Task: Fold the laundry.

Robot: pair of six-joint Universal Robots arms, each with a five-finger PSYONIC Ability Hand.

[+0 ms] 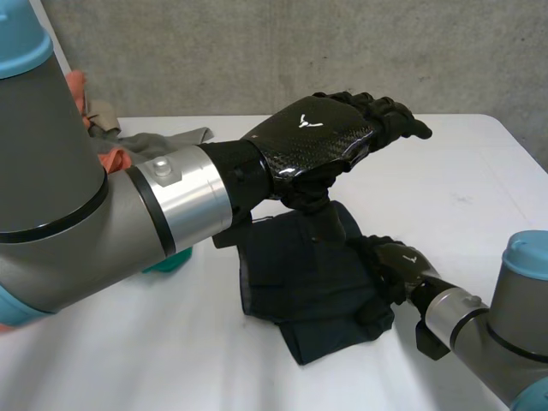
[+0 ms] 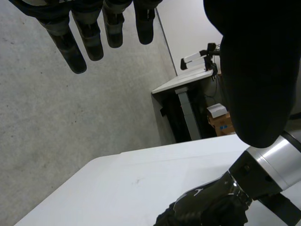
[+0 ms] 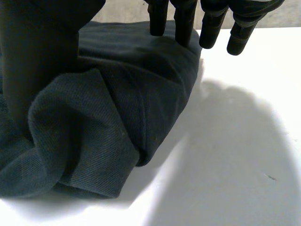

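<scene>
Garment, one, dark, folded, beneath right hand; left hand hovers.

Black carbon-weave left hand up high, fingers loose, nothing in them; black right hand down low, fingers straight-ish.

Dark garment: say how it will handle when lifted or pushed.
Probably floppy: the dark garment lies in soft rounded folds, so lifted by an edge it likely sags open. Its matte weave looks grippy; pushed, it may bunch rather than slide.
</scene>
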